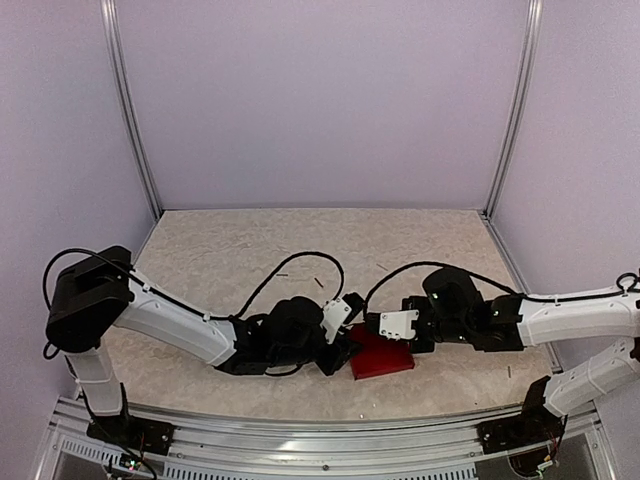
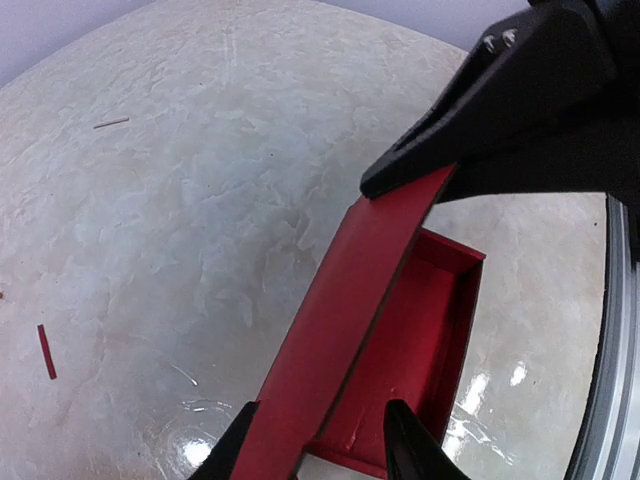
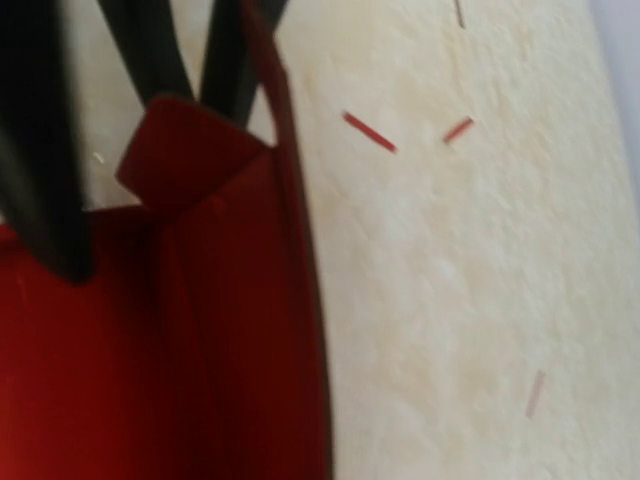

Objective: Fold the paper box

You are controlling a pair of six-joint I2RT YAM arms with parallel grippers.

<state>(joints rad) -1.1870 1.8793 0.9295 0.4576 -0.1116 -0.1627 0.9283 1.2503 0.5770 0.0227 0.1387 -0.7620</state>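
Overhead, left gripper (image 1: 345,350) and right gripper (image 1: 372,332) met over the paper box (image 1: 385,358), near-centre on the table (image 1: 220,260); jaws hidden. Left wrist alone showed a raised flap (image 2: 340,320) between spread left fingers (image 2: 237,445), pinch unclear, with a right finger touching its top. Right wrist: blurry red card, dark fingers cropped, jaw state untellable.
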